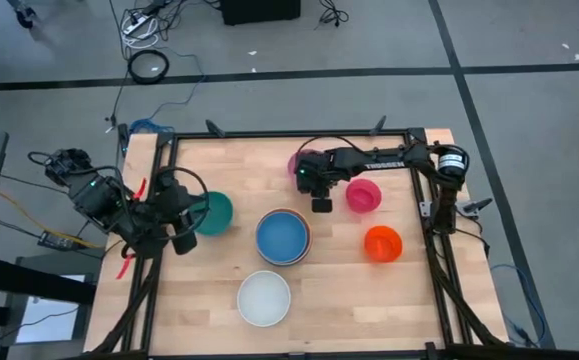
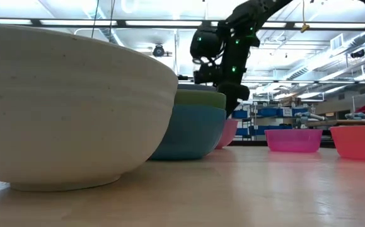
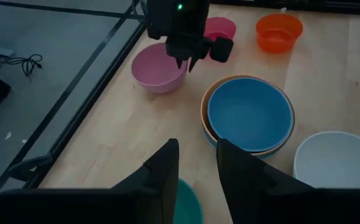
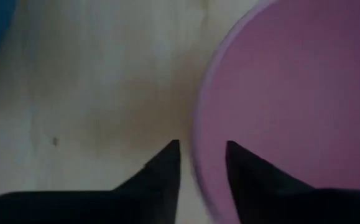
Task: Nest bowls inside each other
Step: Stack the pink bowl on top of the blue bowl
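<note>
The pink bowl (image 1: 294, 162) stands on its base at the table's far middle. My right gripper (image 4: 201, 149) is over its near rim, pointing steeply down and open, with one finger outside the bowl and one inside. My left gripper (image 3: 195, 152) hangs open and empty at the table's left, above the rim of the teal green bowl (image 1: 217, 213). A blue bowl (image 1: 283, 236) sits nested in a sage green bowl at the centre. In the low view, a sage green rim (image 2: 201, 99) shows in that stack. The white bowl (image 1: 264, 298), magenta-red bowl (image 1: 364, 195) and orange-red bowl (image 1: 382, 243) stand alone. My right gripper comes at the pink bowl from above. Its fingers straddle the bowl's rim (image 4: 199, 134), one finger inside and one outside. A small gap shows on each side of the rim, so I cannot tell whether a finger touches it. The bowl rests on the table.
A black metal frame (image 1: 424, 200) borders the table on its left, far and right sides. Bare wood lies between the white bowl and the orange-red bowl, and along the near edge. Cables lie on the floor beyond the far edge.
</note>
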Robot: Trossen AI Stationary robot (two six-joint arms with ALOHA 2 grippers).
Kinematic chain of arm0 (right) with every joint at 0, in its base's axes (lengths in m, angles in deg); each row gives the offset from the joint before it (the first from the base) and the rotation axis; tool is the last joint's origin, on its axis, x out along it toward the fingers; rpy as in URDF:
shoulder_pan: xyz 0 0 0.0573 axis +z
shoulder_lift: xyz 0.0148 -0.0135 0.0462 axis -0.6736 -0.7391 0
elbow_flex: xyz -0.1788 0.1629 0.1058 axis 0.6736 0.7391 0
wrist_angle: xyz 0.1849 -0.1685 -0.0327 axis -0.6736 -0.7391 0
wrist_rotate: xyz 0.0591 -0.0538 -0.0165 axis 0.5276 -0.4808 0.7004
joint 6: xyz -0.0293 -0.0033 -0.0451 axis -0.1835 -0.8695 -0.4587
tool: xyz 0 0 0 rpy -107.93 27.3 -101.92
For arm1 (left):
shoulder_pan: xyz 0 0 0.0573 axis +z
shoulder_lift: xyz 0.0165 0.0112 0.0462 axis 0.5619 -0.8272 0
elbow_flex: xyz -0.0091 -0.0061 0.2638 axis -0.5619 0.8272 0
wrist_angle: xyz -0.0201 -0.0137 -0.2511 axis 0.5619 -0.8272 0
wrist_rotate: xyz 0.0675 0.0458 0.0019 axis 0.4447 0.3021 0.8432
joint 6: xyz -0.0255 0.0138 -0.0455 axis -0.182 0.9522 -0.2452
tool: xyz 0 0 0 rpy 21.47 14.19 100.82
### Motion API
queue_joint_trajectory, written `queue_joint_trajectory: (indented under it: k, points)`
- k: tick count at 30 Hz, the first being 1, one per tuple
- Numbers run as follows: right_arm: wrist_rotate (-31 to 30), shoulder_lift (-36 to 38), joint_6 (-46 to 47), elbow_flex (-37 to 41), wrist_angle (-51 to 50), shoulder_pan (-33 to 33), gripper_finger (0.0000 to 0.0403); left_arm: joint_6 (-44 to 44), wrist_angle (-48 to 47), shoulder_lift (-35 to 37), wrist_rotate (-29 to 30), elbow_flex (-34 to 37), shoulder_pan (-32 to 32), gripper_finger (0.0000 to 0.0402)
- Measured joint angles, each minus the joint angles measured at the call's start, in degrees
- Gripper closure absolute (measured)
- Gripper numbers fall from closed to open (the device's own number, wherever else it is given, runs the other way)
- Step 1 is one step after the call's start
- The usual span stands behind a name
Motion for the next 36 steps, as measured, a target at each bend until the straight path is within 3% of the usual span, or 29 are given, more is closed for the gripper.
queue_joint_trajectory:
  k: [5, 9, 13, 15, 20, 23, 29, 36]
  points:
    - [0.59, -1.53, 0.29, 0.02, -0.2, -0.08, 0.0392, -0.13, -0.2, 0.0, 0.01, 0.0, 0.0, 0.0284]
    - [-4.02, -0.57, 1.4, 0.11, 0.54, 0.19, 0.04, -0.69, -1.1, 0.0, 0.1, 0.0, 0.0, 0.0284]
    - [-9.34, 4.9, 2.29, 0.11, 0.39, 1.37, 0.0402, -1.72, -2.23, 0.0, 0.32, 0.0, 0.0, 0.0284]
    - [-8.69, 8.46, 3.5, 0.11, 0.81, 3.09, 0.0402, -2.16, -2.56, 0.0, 0.47, 0.0, 0.0, 0.0284]
    - [2.38, 17.42, 10.1, 0.0, 6.3, 10.48, 0.0402, -2.23, -2.47, 0.0, 1.81, 0.0, 0.0, 0.0284]
    - [5.2, 19.09, 13.29, 0.0, 11.96, 16.68, 0.0402, -2.62, -2.48, 0.0, 1.96, 0.0, 0.0, 0.0284]
    - [6.02, 18.06, 16.79, 0.01, 20.27, 26.01, 0.0403, -2.96, -2.36, 0.0, 1.97, 0.0, 0.0, 0.0284]
    - [3.84, 13.78, 21.8, 0.04, 21.62, 28.86, 0.0403, -4.51, -2.47, -0.1, 1.72, 0.0, 0.0, 0.0284]
